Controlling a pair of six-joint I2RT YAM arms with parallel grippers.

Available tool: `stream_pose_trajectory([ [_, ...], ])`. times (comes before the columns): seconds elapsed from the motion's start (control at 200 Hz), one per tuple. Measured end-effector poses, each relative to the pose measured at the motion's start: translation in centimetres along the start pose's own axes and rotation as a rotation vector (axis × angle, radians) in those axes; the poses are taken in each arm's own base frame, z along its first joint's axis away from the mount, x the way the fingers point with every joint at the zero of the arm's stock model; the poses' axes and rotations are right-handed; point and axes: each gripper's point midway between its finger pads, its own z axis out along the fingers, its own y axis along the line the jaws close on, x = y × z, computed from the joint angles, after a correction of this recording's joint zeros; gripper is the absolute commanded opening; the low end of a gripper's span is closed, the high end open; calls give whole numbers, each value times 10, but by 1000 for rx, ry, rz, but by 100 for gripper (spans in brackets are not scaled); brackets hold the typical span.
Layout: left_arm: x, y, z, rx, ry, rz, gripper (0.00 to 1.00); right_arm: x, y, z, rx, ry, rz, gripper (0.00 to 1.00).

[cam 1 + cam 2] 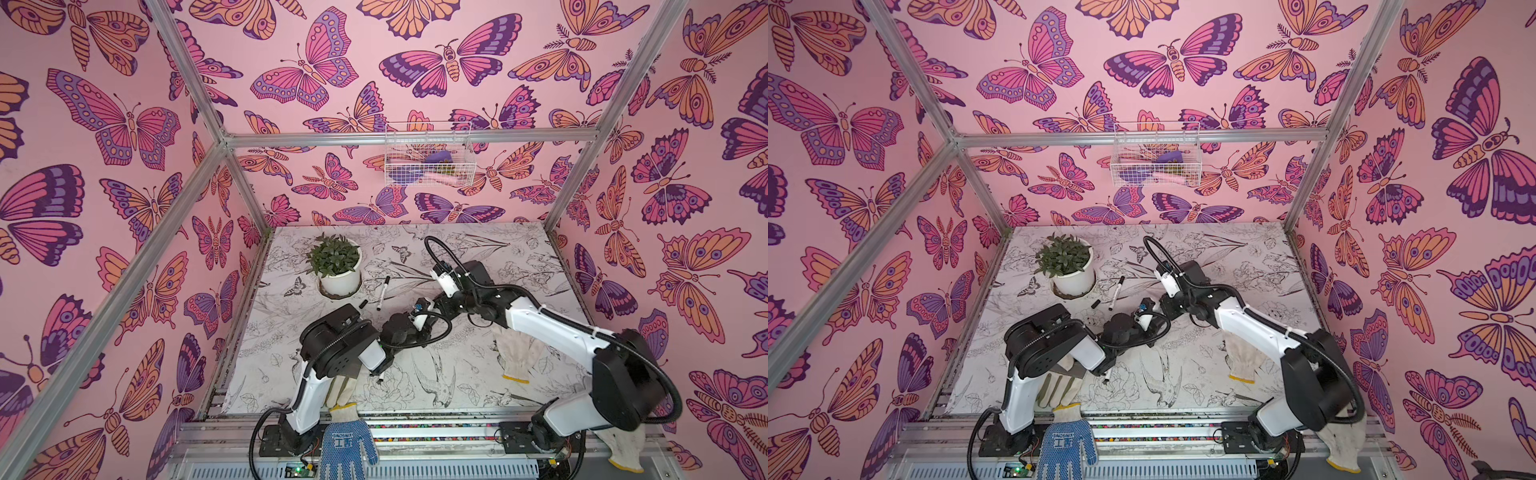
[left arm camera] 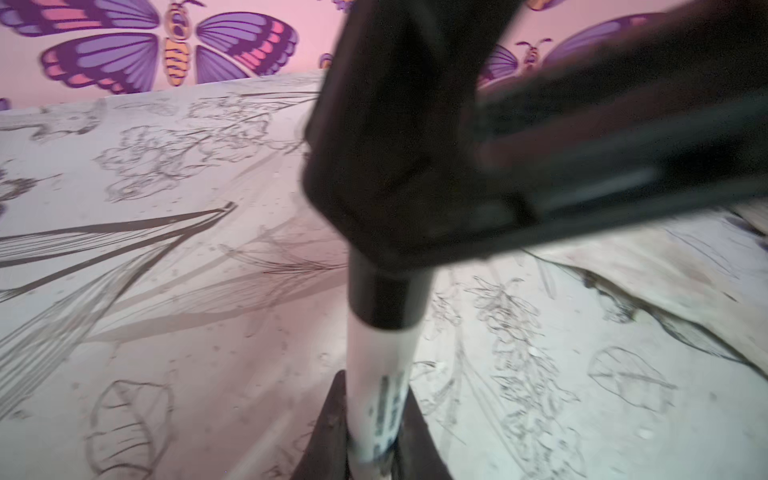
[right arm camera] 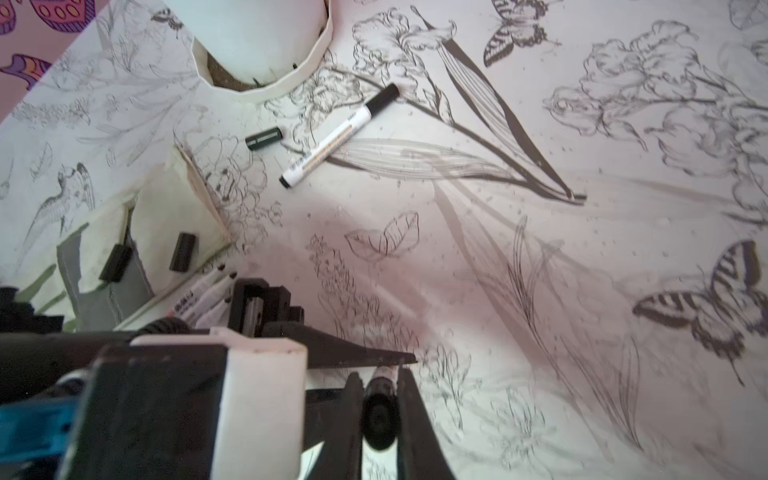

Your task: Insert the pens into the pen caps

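In the left wrist view a white pen (image 2: pixel 374 353) stands between the fingers of my left gripper (image 2: pixel 374 386), which is shut on its barrel. A black pen cap (image 2: pixel 384 291) sits over the pen's far end. My right gripper (image 3: pixel 379 376) is shut on that cap (image 3: pixel 379 419), seen end-on between its jaws. In both top views the two grippers meet mid-table, left gripper (image 1: pixel 426 309) against right gripper (image 1: pixel 435 304). A capped pen (image 3: pixel 332 141) and a loose cap (image 3: pixel 264 138) lie near the pot. Two caps (image 3: pixel 115 262) (image 3: pixel 183 252) and several uncapped pens (image 3: pixel 208 286) rest by a glove.
A potted plant (image 1: pixel 336 266) stands at the back left. A white glove (image 1: pixel 513 353) lies under the right arm, another glove (image 1: pixel 340 388) under the left arm, and a blue dotted glove (image 1: pixel 347 440) hangs over the front rail. A wire basket (image 1: pixel 428 156) hangs on the back wall.
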Motion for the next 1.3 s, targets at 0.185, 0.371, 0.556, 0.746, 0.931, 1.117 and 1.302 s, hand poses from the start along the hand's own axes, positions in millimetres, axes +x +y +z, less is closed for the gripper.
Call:
stream_pose_trajectory([
  [0.185,1,-10,-1,26,0,25,0,8,0,-5,8,2,11,0],
  [0.371,0,2,-1,-39,-6,0,0,0,1,6,-5,28,12,0],
  [0.556,-1,15,-2,-91,-13,-31,0,-9,3,17,-20,39,9,0],
  [0.746,-6,25,3,-105,-11,-37,0,-16,0,23,-17,28,8,0],
  [0.931,-9,34,9,-114,3,-33,0,-25,-5,25,0,15,-14,0],
  [1.117,-16,27,8,-80,14,-1,0,-24,-5,14,12,11,-14,0],
  [1.302,-38,25,4,-76,1,9,0,-37,-2,0,11,-38,-22,0],
])
